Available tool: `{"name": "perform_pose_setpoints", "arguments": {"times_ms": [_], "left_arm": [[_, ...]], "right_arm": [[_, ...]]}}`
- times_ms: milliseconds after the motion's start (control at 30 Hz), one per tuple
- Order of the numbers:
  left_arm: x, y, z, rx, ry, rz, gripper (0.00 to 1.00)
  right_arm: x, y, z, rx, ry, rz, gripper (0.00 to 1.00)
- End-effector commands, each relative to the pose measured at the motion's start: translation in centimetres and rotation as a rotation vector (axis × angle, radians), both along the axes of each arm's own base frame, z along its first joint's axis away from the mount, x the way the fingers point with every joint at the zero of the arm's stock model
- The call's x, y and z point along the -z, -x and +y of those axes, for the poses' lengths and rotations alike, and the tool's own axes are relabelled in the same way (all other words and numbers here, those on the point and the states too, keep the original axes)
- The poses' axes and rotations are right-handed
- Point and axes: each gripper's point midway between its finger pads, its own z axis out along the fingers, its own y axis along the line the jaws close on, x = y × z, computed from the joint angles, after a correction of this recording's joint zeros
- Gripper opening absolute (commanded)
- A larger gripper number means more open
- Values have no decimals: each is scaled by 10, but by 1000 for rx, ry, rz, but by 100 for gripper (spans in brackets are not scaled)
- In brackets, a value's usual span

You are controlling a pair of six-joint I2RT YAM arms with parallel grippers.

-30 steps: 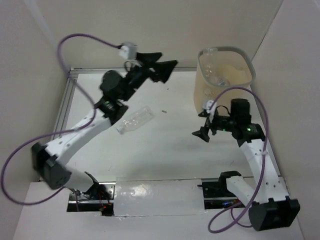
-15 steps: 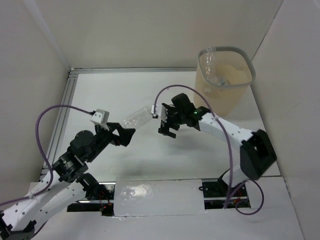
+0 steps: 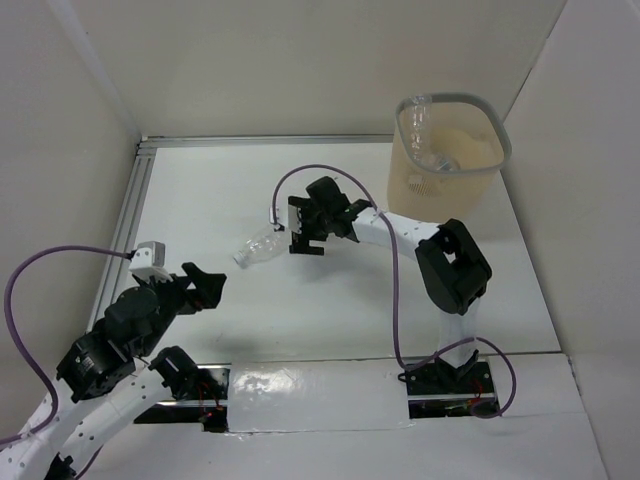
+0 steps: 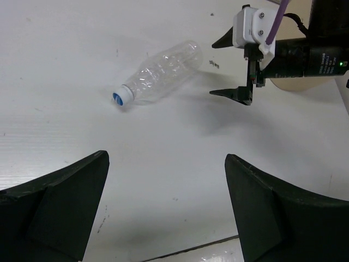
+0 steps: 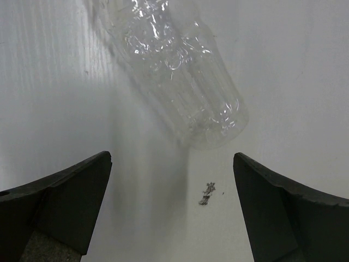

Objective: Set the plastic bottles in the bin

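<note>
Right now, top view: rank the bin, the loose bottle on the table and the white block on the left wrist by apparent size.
1. bin: clearly largest.
2. loose bottle: much smaller.
3. white block: smallest, but the margin is unsure. It rides above the table, nearer the camera, so it probably looks bigger than it is.

One bin (image 3: 455,97), one bottle (image 3: 262,247) lying outside it, more bottles (image 3: 422,108) inside, too jumbled to count

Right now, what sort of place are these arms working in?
Probably a robot test cell, not a home: plain white walls close in a white table, with a clear plastic bottle and a beige bin.
</note>
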Motion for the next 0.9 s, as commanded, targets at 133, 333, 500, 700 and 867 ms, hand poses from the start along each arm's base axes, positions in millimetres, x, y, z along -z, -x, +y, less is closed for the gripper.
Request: {"name": "perform_pose_setpoints", "arguments": {"times_ms": [133,333,500,700,867], "left_arm": [[-2,3,8,-35,5,18,100],[-4,4,9,-33,11,0,100],[-4,3,5,-10,4,-10,100],[-5,5,2,12,13,-23,100],[-8,6,0,35,17,-49,100]], "right_arm": [[-19,-6,41,-235,-18,-228,99],[-10,-20,59,-210,3,-280,99],[8,-24,71,-240,36,-258,99],[30,-15,78,-453,89,-181,99],[52,-1,65,-619,145,-19,94]]}}
